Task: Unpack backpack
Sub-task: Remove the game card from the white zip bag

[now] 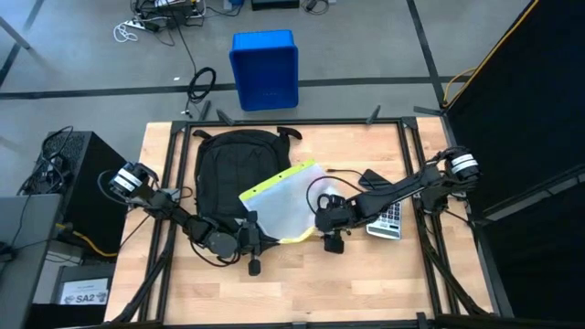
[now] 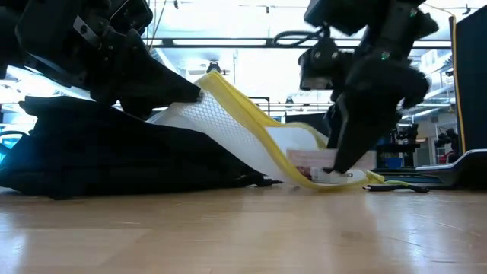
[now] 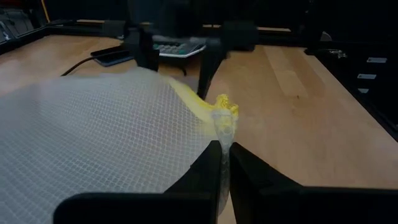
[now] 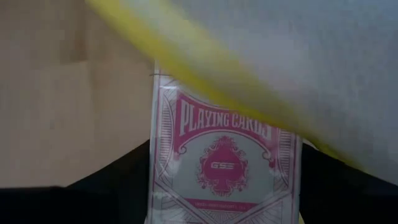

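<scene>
Mesh pouch (image 1: 283,203) was pinched at its yellow edge by the left claw (image 3: 222,163), lying against the backpack (image 1: 230,175) on the bench (image 1: 366,283). Right claw (image 1: 331,222) straddled a card box (image 4: 221,163); grip unclear.

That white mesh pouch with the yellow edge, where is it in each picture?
High view: the pouch lies mid-table, partly on the backpack.
Low view: centre, sloping down to the table.
Left wrist view: fills the near side, pinched by the left gripper.
Right wrist view: across the top, over the card box.
Shared landmark: its yellow edge.
</scene>
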